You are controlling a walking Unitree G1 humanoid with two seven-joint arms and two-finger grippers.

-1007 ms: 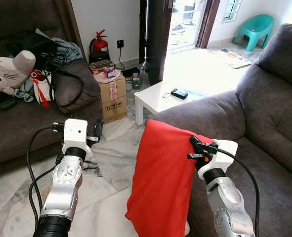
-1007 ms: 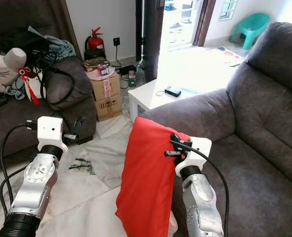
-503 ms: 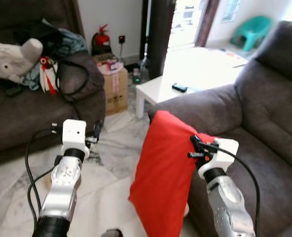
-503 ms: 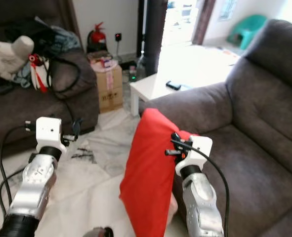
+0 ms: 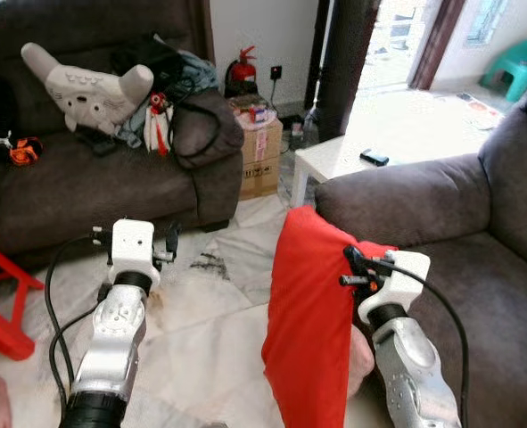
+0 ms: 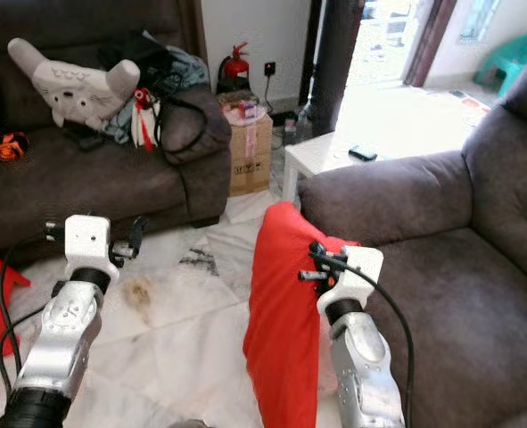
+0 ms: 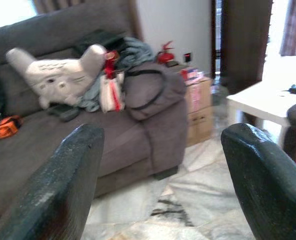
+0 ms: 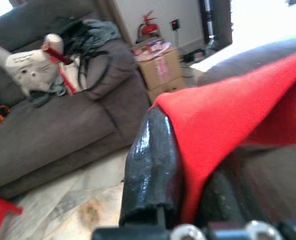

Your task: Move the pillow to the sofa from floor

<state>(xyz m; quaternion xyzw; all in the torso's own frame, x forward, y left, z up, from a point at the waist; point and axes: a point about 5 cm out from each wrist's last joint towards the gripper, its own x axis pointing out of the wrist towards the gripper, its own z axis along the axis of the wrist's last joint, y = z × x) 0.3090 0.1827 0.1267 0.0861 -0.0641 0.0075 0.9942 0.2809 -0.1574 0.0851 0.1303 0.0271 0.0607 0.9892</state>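
A red pillow (image 5: 308, 325) hangs upright off the floor, its upper edge pinched by my right gripper (image 5: 349, 265), which is shut on it. In the right wrist view the red cloth (image 8: 233, 105) folds over one black finger (image 8: 153, 160). The pillow hangs just in front of the grey sofa's arm (image 5: 397, 196), with the sofa seat (image 5: 486, 294) to its right. My left gripper (image 5: 172, 239) is raised over the marble floor to the left, open and holding nothing; its fingers (image 7: 62, 185) stand wide apart in the left wrist view.
A second dark sofa (image 5: 76, 187) on the left carries a grey plush toy (image 5: 85, 85), bags and cables. Cardboard boxes (image 5: 261, 156), a fire extinguisher (image 5: 242, 69) and a white low table (image 5: 352, 156) stand behind. A red frame (image 5: 0, 303) sits at the far left.
The view has swung left, bringing more of the left sofa and the red frame into view. Both arms keep their pose, and the right gripper still holds the pillow.
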